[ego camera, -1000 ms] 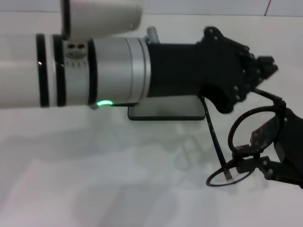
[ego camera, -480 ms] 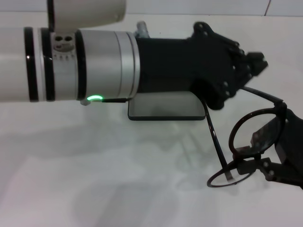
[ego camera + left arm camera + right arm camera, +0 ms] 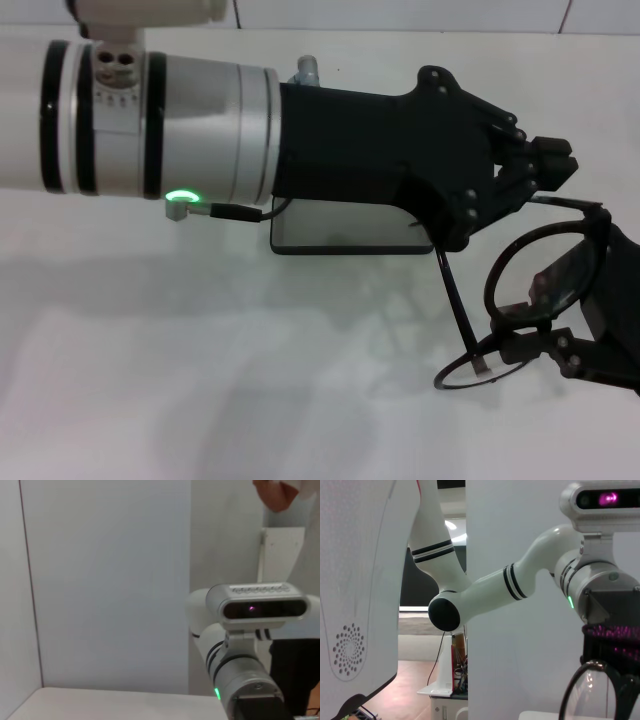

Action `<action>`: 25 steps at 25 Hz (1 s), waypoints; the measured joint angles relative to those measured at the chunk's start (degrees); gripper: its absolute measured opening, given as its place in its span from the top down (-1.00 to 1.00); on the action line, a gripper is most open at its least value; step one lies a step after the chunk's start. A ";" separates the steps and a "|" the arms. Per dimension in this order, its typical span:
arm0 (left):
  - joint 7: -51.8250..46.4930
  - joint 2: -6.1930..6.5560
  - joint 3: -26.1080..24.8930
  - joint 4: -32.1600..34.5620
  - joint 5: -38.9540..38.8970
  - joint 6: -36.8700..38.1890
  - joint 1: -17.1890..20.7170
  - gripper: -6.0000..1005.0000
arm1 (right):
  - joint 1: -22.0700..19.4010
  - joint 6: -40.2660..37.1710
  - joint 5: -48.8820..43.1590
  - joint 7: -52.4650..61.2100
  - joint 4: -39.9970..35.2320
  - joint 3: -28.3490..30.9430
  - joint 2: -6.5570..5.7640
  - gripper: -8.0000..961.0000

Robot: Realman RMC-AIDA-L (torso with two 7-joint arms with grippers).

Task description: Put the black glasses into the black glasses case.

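The black glasses (image 3: 530,300), thin-rimmed with round clear lenses, were held aloft at the bridge by the closed right end effector (image 3: 545,345), one temple close to the left end effector (image 3: 545,172), while the open black glasses case (image 3: 350,232) lay leftward on the worktop (image 3: 150,350).

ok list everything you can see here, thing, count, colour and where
black glasses: one, thin black frame with clear round lenses, held up off the table at the right of the head view
black glasses case: one, black rim with grey lining, lying open on the table, partly hidden behind the left arm
table: one, white, under everything
right gripper: one, black, at the right edge, shut on the glasses frame
left gripper: one, black, on the white and silver arm reaching across above the case, its tips by the upper temple of the glasses
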 joint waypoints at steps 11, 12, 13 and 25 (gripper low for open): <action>2.33 0.00 -1.36 -3.21 -0.59 3.05 -2.17 0.86 | -0.03 -0.23 0.02 -0.04 0.02 -0.15 0.02 0.76; 2.35 0.00 -1.36 -3.57 -0.64 3.34 -2.39 0.86 | -0.03 -0.24 0.03 -0.04 0.02 -0.15 0.02 0.76; 2.38 0.00 -1.41 -3.94 -0.74 3.81 -2.62 0.86 | -0.03 -0.24 0.03 -0.04 0.02 -0.17 0.05 0.76; 2.43 0.00 -1.63 -4.39 -1.01 7.58 -3.73 0.86 | -0.20 -0.08 0.12 -0.12 0.01 -0.45 0.11 0.76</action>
